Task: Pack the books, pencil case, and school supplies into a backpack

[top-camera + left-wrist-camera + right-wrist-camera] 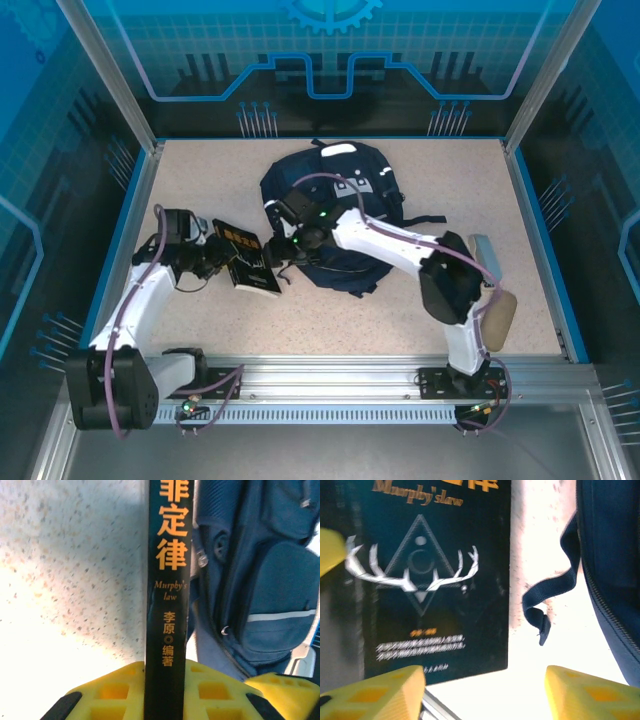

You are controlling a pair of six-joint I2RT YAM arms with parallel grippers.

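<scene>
Grip first: the left claw [165,669] is closed on the book [167,580]. Its yellow fingers [112,692] press against both covers at the lower end, so the book stands on edge with its spine toward the wrist camera. From above, the book is at the left side of the table [200,330]; whether it rests there or is lifted I cannot tell.

It looks like a thin paperback. I judge it light and fairly stiff along the spine, but likely to sag or fan open if pinched at a far corner. The glossy cover may also slide between hard fingers. Holding it close to the spine, as now, seems the safest place.

The right claw [482,674] stands wide open with nothing in it, facing the front cover. Just right of the book lies the backpack [340,175], soft and limp, with a loose strap [547,605] trailing on the table. Whether its mouth is open I cannot tell.
</scene>
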